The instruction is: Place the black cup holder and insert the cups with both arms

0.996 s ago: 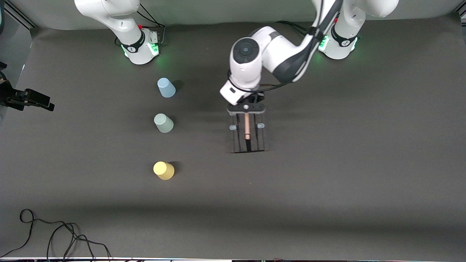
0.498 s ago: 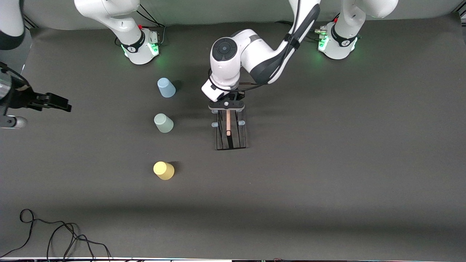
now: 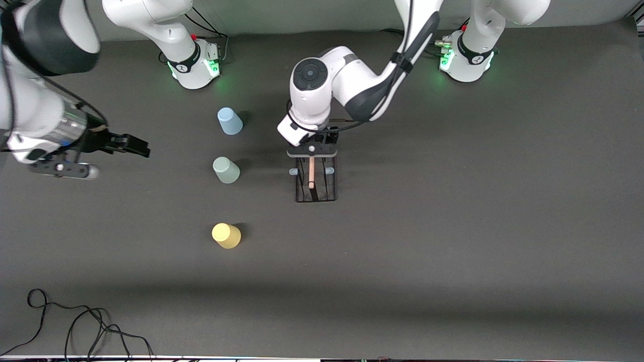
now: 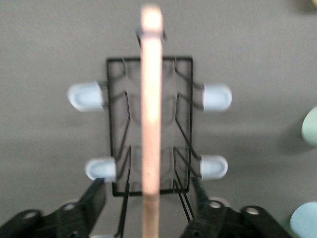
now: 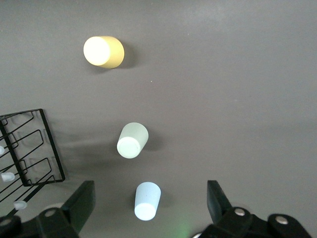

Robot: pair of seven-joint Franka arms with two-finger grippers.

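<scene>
The black cup holder [image 3: 315, 186] stands on the table near the middle, its wooden rod [image 4: 151, 99] running down its length. My left gripper [image 3: 312, 150] is over the holder's end nearest the arms' bases; in the left wrist view [image 4: 149, 191] its fingers [image 4: 96, 196] stand apart on either side of the rod with gaps, open. The light blue cup [image 3: 230, 121], grey-green cup [image 3: 226, 170] and yellow cup [image 3: 226, 236] stand upside down in a row toward the right arm's end. My right gripper [image 3: 141, 148] is open and empty in the air; its wrist view [image 5: 149, 192] looks down on all three cups.
A black cable [image 3: 75, 322] lies coiled at the table's near edge toward the right arm's end. The dark table [image 3: 453, 226] stretches bare toward the left arm's end. The holder's corner also shows in the right wrist view [image 5: 29, 148].
My left gripper moved the holder toward the cups' row and lowered it. My right arm swung in over the table from its end, toward the cups.
</scene>
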